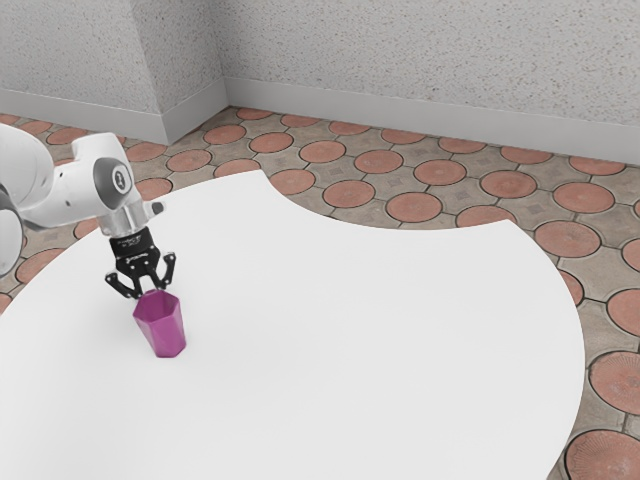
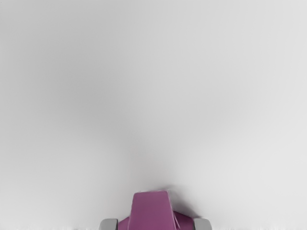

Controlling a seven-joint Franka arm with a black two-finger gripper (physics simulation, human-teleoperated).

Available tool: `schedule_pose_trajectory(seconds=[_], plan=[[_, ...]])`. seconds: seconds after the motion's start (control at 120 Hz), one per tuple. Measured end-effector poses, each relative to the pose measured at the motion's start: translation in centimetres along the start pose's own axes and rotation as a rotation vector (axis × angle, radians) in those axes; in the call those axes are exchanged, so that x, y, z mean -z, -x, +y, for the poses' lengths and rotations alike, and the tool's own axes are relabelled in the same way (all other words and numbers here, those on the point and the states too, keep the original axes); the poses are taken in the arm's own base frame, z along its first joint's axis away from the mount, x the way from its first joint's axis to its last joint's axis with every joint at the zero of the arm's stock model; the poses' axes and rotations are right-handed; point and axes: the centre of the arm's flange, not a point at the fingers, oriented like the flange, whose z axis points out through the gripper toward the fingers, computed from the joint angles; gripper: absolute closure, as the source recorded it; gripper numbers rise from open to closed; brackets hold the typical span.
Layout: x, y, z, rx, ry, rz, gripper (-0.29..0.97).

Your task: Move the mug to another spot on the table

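A magenta faceted mug [image 1: 161, 328] stands on the white table [image 1: 360, 330] near the exterior view's left, leaning slightly. My black gripper [image 1: 150, 291] comes down onto its rim, one finger on each side of the top. In the wrist view the mug [image 2: 152, 211] lies just under the hand. The two grey fingertips [image 2: 109, 224] press against its sides, so the gripper [image 2: 156, 224] is shut on the mug.
The white table has a curved edge, cut in at the back and rounded off at the exterior view's right. Beyond it lie a tiled floor [image 1: 450, 180] and a grey wall [image 1: 400, 50]. Bare tabletop stretches to the right of the mug.
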Motion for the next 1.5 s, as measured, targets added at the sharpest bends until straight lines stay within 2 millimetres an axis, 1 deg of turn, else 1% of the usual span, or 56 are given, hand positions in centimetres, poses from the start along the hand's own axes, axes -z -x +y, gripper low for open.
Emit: schedule_pose_trajectory(seconds=[0.117, 0.192, 0.283, 0.45, 0.508, 0.542, 0.617, 0.717, 0.767, 0.842, 0.9, 1.017, 1.142, 1.183, 1.258, 1.325, 1.5], plan=[[1.0, 0.5, 0.0, -0.005, -0.002, -0.007, 0.63], [1.6, 1.0, 0.0, -0.008, -0.006, -0.023, 0.69], [2.2, 1.8, -0.1, -0.012, -0.012, -0.055, 0.72], [2.1, 3.3, 0.3, -0.020, -0.029, -0.142, 0.75], [1.9, 3.9, 1.3, -0.036, -0.032, -0.169, 0.75], [1.9, 4.2, 2.3, -0.051, -0.032, -0.179, 0.76], [2.1, 4.9, 5.6, -0.101, -0.037, -0.192, 0.76], [1.6, 5.5, 9.1, -0.145, -0.052, -0.214, 0.76], [1.3, 5.9, 10.5, -0.161, -0.060, -0.226, 0.76], [0.9, 6.3, 12.1, -0.173, -0.075, -0.242, 0.76], [1.1, 6.2, 13.4, -0.179, -0.082, -0.242, 0.76], [1.7, 5.5, 15.0, -0.180, -0.100, -0.232, 0.76], [1.2, 4.0, 16.9, -0.181, -0.119, -0.226, 0.76], [0.7, 3.9, 17.3, -0.182, -0.128, -0.235, 0.76], [-0.8, 3.6, 17.5, -0.174, -0.147, -0.261, 0.76], [-1.6, 3.4, 17.7, -0.170, -0.156, -0.277, 0.77], [-2.7, 2.9, 17.9, -0.160, -0.157, -0.302, 0.77]])
